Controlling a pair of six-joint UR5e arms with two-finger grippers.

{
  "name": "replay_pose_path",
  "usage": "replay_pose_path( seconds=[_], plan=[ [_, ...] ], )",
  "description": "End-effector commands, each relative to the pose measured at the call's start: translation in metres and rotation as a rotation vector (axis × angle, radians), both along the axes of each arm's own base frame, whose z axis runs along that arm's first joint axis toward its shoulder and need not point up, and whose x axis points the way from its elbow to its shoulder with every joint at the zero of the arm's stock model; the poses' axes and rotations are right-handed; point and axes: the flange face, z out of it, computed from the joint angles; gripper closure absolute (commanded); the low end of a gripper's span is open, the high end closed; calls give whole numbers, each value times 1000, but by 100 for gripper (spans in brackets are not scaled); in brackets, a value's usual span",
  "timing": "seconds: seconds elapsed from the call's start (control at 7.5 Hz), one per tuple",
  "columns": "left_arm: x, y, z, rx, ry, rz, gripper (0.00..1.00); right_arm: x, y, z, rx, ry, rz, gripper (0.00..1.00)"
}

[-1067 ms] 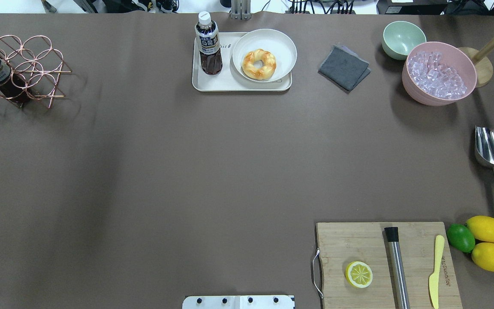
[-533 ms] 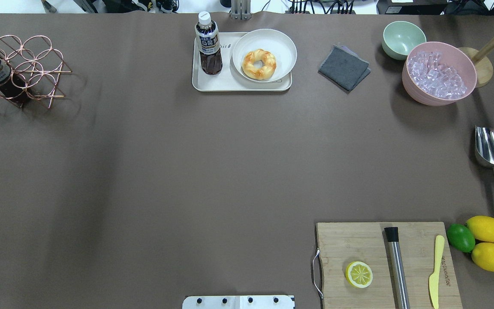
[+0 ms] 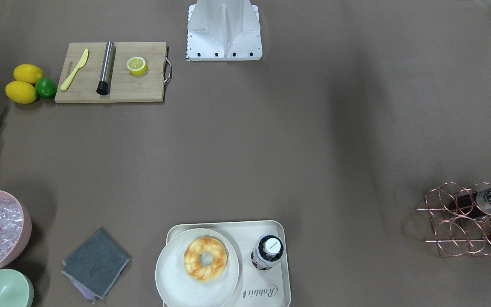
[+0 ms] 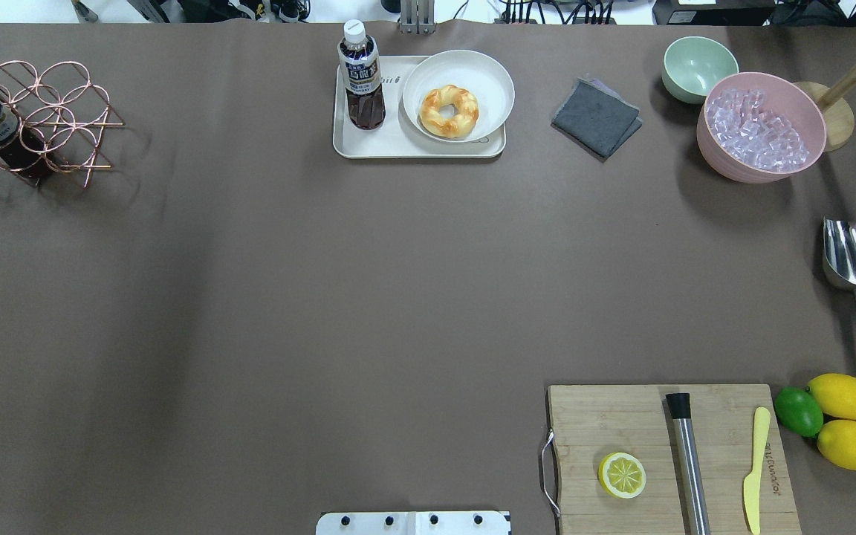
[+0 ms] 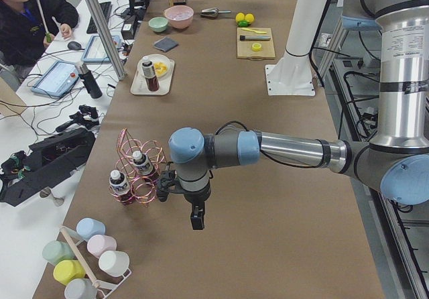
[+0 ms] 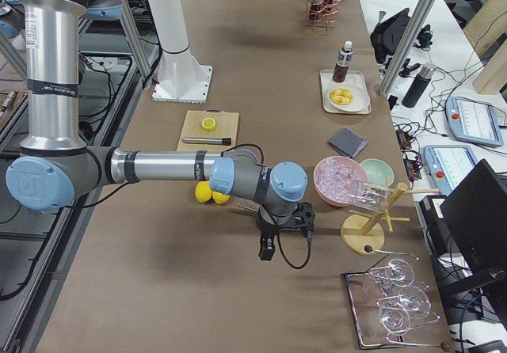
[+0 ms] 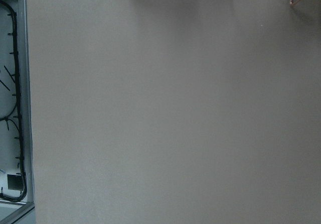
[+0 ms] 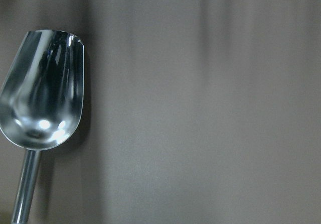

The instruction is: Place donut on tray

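Donut (image 4: 449, 111) lies flat on round plate (image 4: 491, 85), which sits on tray (image 4: 368, 145). It is a ring, so no long axis. Left gripper (image 5: 197, 222) and right gripper (image 6: 267, 254) hang at opposite table ends. Donut is well apart from both, inward and forward of each. Neither is clearly nearer. Jaw spread: cannot tell.

Left arm (image 5: 295, 150), right arm (image 6: 158, 165): silver tubes, light-blue caps; white bolted pedestal (image 3: 224, 30).
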Motion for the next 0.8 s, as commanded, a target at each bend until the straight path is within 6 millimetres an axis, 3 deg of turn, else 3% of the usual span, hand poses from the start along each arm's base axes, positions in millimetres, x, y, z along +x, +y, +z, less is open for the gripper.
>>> replay_pose_path(
  seconds=[0.0,0.67],
  plan=[
    [1,-2,-3,8,-3,7,2,1,-1,-3,6,-1,2,0],
    [2,1,2,-3,-2,9,2,-1,-2,-7,11,-29,7,0]
  ],
)
